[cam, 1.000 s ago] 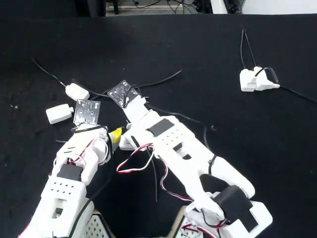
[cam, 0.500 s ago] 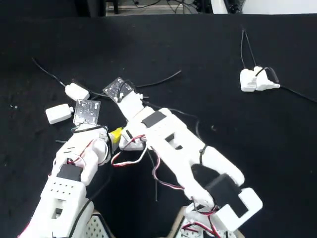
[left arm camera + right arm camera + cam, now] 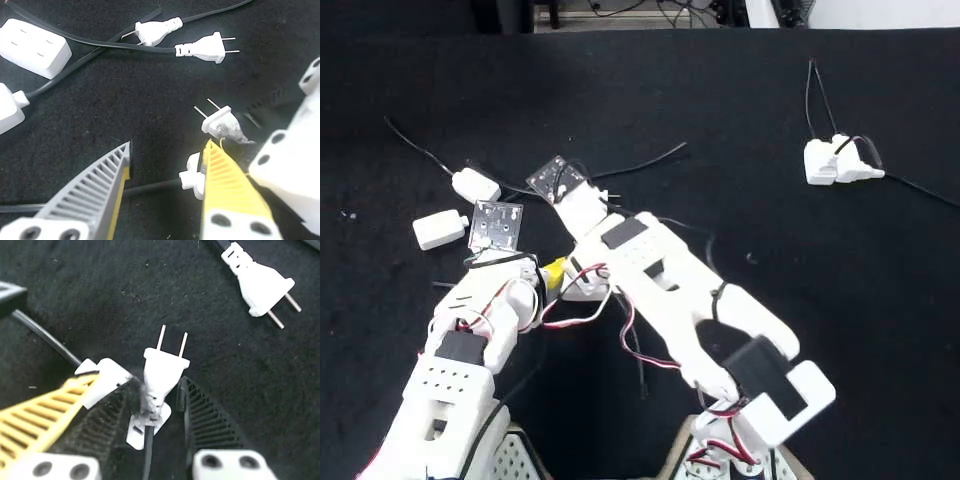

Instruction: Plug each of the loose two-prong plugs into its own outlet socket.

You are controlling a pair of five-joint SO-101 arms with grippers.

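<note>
The right fingers [image 3: 205, 415] are open around the plug's tail; left fingers [image 3: 95, 190] gape beside it. A shallow hold there could let it twist.

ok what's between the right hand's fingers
A white plug, prongs pointing out of the right hand. Its black cord leads back into the hand; whatever lies beneath the plug is covered.

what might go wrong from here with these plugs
The left gripper, open, sits close beside the right gripper at the plug; the arms may collide. Black cords cross among the neighbouring plugs, so lifting one may drag the rest.
</note>
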